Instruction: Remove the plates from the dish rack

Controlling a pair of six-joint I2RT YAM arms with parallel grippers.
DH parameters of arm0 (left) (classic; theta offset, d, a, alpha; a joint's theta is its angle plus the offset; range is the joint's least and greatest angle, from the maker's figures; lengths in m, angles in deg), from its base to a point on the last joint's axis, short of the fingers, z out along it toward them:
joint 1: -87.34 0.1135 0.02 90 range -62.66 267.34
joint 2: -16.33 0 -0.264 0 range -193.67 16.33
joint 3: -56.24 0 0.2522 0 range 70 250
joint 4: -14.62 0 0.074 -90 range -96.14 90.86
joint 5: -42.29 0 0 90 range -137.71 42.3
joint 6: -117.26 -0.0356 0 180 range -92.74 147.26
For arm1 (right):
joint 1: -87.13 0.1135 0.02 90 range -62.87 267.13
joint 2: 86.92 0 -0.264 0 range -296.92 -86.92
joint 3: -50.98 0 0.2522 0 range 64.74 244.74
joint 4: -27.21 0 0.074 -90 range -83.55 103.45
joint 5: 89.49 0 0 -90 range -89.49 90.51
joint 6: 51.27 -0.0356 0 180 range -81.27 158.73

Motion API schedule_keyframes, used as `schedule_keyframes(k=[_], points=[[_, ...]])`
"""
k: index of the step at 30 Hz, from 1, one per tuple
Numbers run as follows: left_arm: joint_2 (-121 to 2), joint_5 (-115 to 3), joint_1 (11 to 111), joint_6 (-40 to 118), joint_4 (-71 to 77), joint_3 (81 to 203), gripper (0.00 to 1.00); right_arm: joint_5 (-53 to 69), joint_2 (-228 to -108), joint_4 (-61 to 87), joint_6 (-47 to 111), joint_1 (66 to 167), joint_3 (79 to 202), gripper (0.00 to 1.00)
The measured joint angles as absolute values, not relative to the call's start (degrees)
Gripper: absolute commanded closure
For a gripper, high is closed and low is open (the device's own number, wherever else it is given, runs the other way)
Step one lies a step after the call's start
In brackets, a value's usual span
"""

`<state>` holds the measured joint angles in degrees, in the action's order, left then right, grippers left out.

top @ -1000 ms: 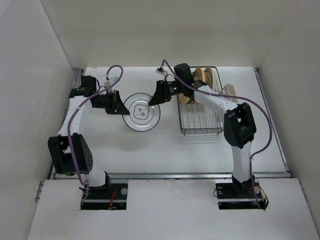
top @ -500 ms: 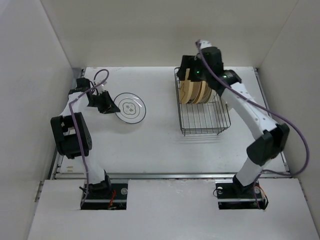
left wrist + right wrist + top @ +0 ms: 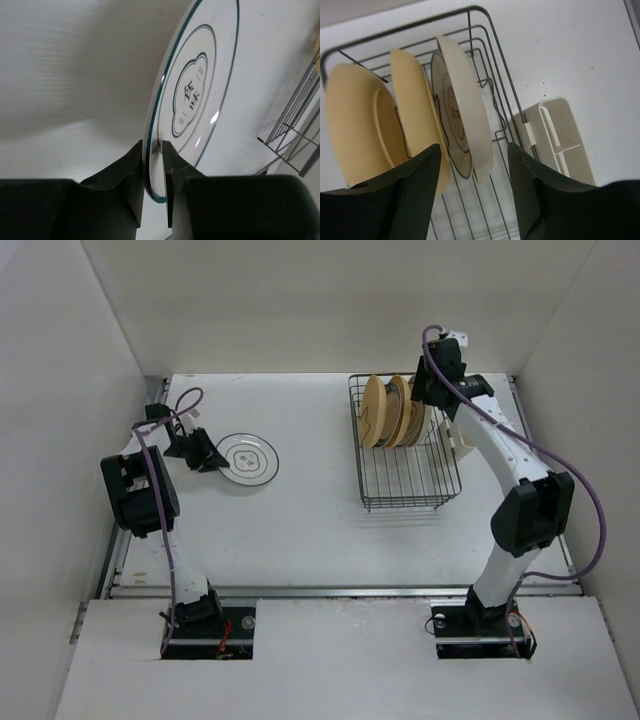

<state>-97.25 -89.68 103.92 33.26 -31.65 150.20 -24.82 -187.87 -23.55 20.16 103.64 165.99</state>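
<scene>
Care matters most at the release: the left gripper [image 3: 154, 150] pinches the rim of the green-banded plate [image 3: 200, 90], well left of the dish rack [image 3: 405, 502], low over the table [image 3: 320, 530] (whether it rests fully flat, I cannot tell). It should probably settle level before the fingers part. That arm is folded back on itself, its wrist pointing toward the rack. The right arm stretches long over the rack's far end. The right gripper [image 3: 474, 147] is spread wide, empty, moving in on the white ringed plate [image 3: 465, 105] beside the yellow-tan plates [image 3: 412, 100].
</scene>
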Motion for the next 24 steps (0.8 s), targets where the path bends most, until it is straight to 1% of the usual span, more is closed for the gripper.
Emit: schedule_keyframes(k=[1,2,3,4,7,8,11,13,16,18,19,21,24], points=[[-97.7,-88.8,103.8,33.1,-31.7,150.6,0.81,-25.1,-189.0,-23.7,20.3,103.6,166.0,0.43],[-98.1,-88.0,103.9,32.7,-31.7,150.7,0.77,-25.3,-190.1,-23.9,20.5,103.6,166.0,0.43],[-98.5,-87.3,103.9,32.5,-31.8,150.7,0.69,-25.4,-190.8,-24.1,20.7,103.6,166.0,0.45],[-98.7,-86.5,103.9,32.2,-32.1,150.7,0.66,-25.5,-191.6,-24.4,20.8,103.6,166.1,0.47],[-99.7,-84.3,103.9,32.3,-32.8,150.7,0.59,-26.0,-193.0,-24.9,21.5,103.6,166.7,0.52],[-99.8,-83.7,103.9,32.3,-33.0,150.7,0.58,-26.3,-193.4,-25.0,21.9,103.6,167.1,0.56],[-99.8,-81.8,103.9,32.4,-34.0,151.0,0.54,-27.4,-194.5,-25.1,22.6,103.6,168.3,0.62],[-99.8,-80.1,103.9,32.6,-35.3,152.0,0.54,-28.2,-195.4,-25.1,22.9,103.6,169.4,0.67],[-99.3,-77.3,103.9,32.7,-37.5,154.2,0.53,-28.9,-196.7,-25.0,23.3,103.6,170.6,0.69],[-97.9,-75.1,103.8,32.4,-38.7,154.7,0.52,-29.4,-197.2,-25.1,23.5,103.6,170.9,0.69],[-96.9,-73.9,103.5,32.0,-39.6,155.0,0.52,-29.6,-197.4,-25.1,23.6,103.6,171.0,0.73],[-94.5,-71.5,103.2,31.1,-41.0,155.3,0.52,-30.5,-197.6,-25.2,24.0,103.7,171.2,0.77],[-90.7,-69.4,102.0,29.8,-42.8,155.6,0.52,-32.5,-198.8,-26.3,24.7,104.1,172.9,0.78]])
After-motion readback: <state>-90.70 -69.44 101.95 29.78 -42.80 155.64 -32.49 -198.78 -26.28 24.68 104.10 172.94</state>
